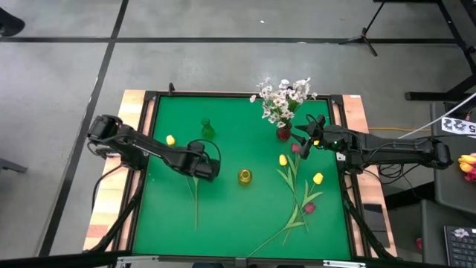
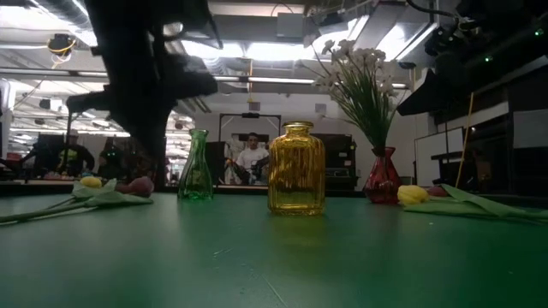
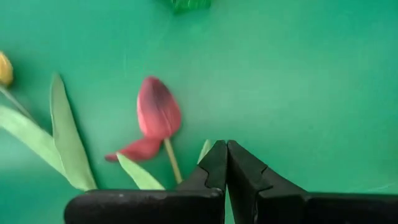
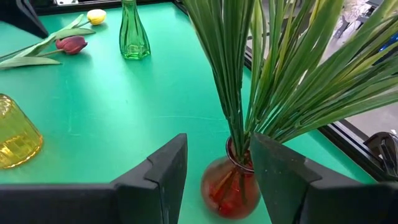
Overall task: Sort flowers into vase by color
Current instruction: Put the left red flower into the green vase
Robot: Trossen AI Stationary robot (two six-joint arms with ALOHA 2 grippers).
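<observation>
White sprays fill red vase; left gripper clenched, right gripper released.

On the green bench, a yellow vase is seen mid-bench, a green vase toward the far edge, and white blossoms in a red vase near the far right corner.
</observation>
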